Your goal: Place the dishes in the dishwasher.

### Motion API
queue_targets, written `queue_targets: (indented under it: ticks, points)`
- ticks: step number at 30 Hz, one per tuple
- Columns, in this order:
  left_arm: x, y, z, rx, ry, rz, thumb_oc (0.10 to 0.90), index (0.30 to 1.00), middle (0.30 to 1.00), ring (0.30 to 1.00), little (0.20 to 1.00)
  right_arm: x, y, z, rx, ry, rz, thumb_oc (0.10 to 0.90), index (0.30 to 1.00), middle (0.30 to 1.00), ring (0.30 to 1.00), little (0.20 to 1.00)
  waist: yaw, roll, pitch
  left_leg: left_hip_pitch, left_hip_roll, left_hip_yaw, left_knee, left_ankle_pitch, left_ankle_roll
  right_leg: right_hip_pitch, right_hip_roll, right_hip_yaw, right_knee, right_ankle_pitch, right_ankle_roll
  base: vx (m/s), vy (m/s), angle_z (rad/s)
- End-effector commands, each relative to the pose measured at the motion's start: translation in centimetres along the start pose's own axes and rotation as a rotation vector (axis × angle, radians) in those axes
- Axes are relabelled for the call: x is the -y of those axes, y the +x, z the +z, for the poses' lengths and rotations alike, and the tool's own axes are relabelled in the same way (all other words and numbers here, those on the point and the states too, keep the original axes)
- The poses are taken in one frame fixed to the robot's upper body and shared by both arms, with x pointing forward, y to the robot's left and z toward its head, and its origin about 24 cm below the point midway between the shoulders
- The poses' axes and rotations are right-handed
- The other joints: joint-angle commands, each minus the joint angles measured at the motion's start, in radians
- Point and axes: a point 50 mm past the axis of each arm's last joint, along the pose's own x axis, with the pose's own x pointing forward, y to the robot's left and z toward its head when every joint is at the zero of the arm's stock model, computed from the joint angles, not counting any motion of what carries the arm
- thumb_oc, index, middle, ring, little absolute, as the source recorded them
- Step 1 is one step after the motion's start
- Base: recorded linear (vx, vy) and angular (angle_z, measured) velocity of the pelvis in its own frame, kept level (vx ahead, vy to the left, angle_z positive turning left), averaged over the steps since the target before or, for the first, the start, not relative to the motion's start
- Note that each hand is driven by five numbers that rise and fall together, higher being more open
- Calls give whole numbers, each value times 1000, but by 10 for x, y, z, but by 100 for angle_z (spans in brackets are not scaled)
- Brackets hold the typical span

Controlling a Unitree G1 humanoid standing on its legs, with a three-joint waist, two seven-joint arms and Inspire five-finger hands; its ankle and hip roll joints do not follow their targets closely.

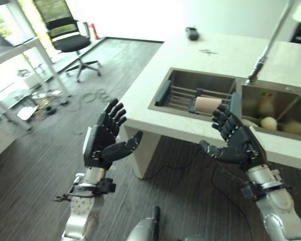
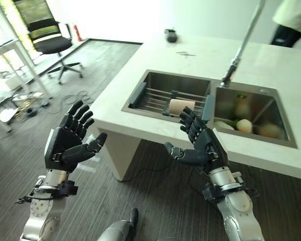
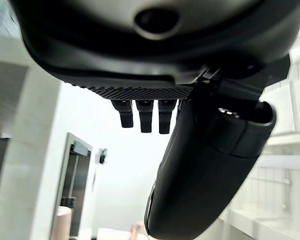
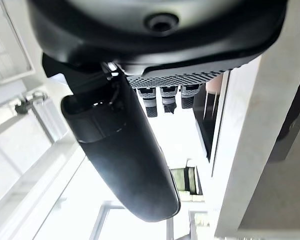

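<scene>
A beige cup (image 1: 207, 104) lies on its side on a wire rack (image 1: 183, 96) in the left basin of a steel sink (image 1: 163, 80). The right basin (image 2: 271, 98) holds several pieces of produce, one of them round (image 1: 269, 123). My left hand (image 1: 106, 140) hangs open over the floor, left of the counter's corner, palm turned inward. My right hand (image 1: 238, 140) is open too, just in front of the counter edge below the cup. Neither hand touches or holds anything. The cup (image 3: 61, 222) also shows past the left hand's straight fingers (image 3: 146, 115).
The white counter (image 1: 215, 50) carries a small dark object (image 1: 192, 33) at its far side, and a tall faucet (image 1: 263, 55) rises between the basins. An office chair (image 1: 70, 40) and a white table (image 1: 15, 50) stand at the left. A person (image 2: 291, 20) stands beyond the counter.
</scene>
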Motion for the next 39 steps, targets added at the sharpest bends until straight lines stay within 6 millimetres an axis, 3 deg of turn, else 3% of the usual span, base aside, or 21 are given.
queue_targets:
  ticks: [1, 5, 7, 9, 10, 13, 15, 17, 20, 26, 29, 30, 32, 34, 35, 36, 39]
  points:
    - [11, 22, 51, 317, 60, -94, 800, 900, 900, 900, 900, -5, 14, 56, 336, -6, 41, 800, 900, 900, 900, 900, 32, -23, -58, 112, -15, 47, -24, -26, 38, -70, 3, -78, -78, 89, 74, 162, 174, -84]
    - [19, 28, 52, 313, 70, -162, 800, 900, 900, 900, 900, 0, 10, 58, 347, 10, 11, 800, 900, 900, 900, 900, 7, -31, -85, 167, -2, 63, -24, -70, 49, -49, -50, -129, -78, 94, 90, 151, 118, -33]
    - [19, 29, 52, 307, 77, -173, 800, 900, 900, 900, 900, -1, 10, 57, 355, 37, -2, 800, 900, 900, 900, 900, 11, -29, -87, 175, 12, 87, -24, -75, 51, -17, -87, -214, -78, 174, 117, 133, 75, -14]
    - [18, 29, 54, 315, 113, -182, 800, 900, 900, 900, 900, -5, 14, 55, 357, 67, -8, 800, 900, 900, 900, 900, 12, -9, -78, 195, 45, 108, -24, -83, 54, -18, -108, -312, -78, 269, 150, 139, 62, -36]
    - [18, 29, 54, 318, 121, -186, 800, 900, 900, 900, 900, -6, 15, 55, 357, 75, -10, 800, 900, 900, 900, 900, 13, -6, -76, 199, 53, 114, -24, -87, 55, -25, -115, -328, -73, 278, 155, 127, 16, -64]
    - [19, 34, 62, 345, 139, -201, 800, 900, 900, 900, 900, -11, 19, 52, 356, 108, -3, 800, 900, 900, 900, 900, 29, -15, -68, 219, 81, 159, -24, -111, 49, -83, -218, -414, -78, 249, 153, 86, -57, -61]
    - [22, 36, 67, 357, 130, -221, 800, 900, 900, 900, 900, -11, 19, 51, 356, 116, -13, 800, 900, 900, 900, 900, 21, -35, -62, 236, 77, 185, -24, -134, 46, -160, -267, -405, -78, 228, 161, 151, -130, -77]
    - [27, 36, 67, 363, 126, -230, 800, 900, 900, 900, 900, -10, 20, 53, 356, 116, -19, 800, 900, 900, 900, 900, 7, -48, -59, 249, 74, 202, -24, -154, 49, -220, -287, -382, -78, 236, 166, 176, -139, -68]
    - [33, 36, 64, 356, 124, -241, 800, 900, 900, 900, 900, -14, 23, 53, 352, 114, -15, 800, 900, 900, 900, 900, -13, -61, -57, 281, 64, 212, -24, -191, 56, -334, -320, -360, -78, 297, 183, 238, -199, -10]
    - [34, 36, 64, 357, 122, -243, 800, 900, 900, 900, 900, -11, 21, 54, 358, 112, -15, 800, 900, 900, 900, 900, -16, -70, -67, 301, 92, 232, -24, -214, 58, -323, -306, -378, -78, 277, 180, 213, -259, 20]
    - [33, 37, 66, 363, 82, -224, 800, 900, 900, 900, 900, -12, 25, 57, 357, 86, -20, 800, 900, 900, 900, 900, -14, -70, -88, 322, 134, 254, -24, -211, 33, -278, -270, -401, -78, 228, 148, 294, -401, 23]
    - [32, 35, 66, 364, 71, -222, 800, 900, 900, 900, 900, -11, 24, 57, 354, 78, -21, 800, 900, 900, 900, 900, -13, -67, -95, 339, 155, 261, -24, -184, 7, -262, -252, -409, -78, 213, 132, 351, -467, 5]
    - [33, 34, 65, 365, 53, -216, 800, 900, 900, 900, 900, -9, 22, 56, 345, 71, -21, 800, 900, 900, 900, 900, 5, -76, -86, 366, 176, 265, -24, -3, -35, -227, -231, -410, -78, 183, 101, 301, -417, -15]
    - [30, 33, 63, 367, 51, -198, 800, 900, 900, 900, 900, -9, 21, 55, 342, 59, -5, 800, 900, 900, 900, 900, 16, -98, -65, 361, 161, 277, -21, 70, -36, -195, -233, -385, -78, 165, 85, 235, -299, -45]
    - [26, 33, 63, 365, 38, -192, 800, 900, 900, 900, 900, -6, 20, 56, 343, 52, -17, 800, 900, 900, 900, 900, 25, -96, -39, 299, 149, 286, -24, 42, -20, -164, -218, -364, -78, 148, 87, 229, -90, -32]
    - [21, 29, 62, 365, 37, -167, 800, 900, 900, 900, 900, -10, 25, 54, 336, 55, -8, 800, 900, 900, 900, 900, 26, -45, -28, 204, 160, 300, -24, -43, -13, -153, -175, -349, -78, 128, 103, 195, 12, -22]
    - [21, 28, 61, 365, 64, -158, 800, 900, 900, 900, 900, -13, 24, 53, 319, 45, 10, 800, 900, 900, 900, 900, 24, -16, -38, 148, 174, 278, -24, -34, -14, -144, -149, -329, -78, 105, 97, 154, 115, -51]
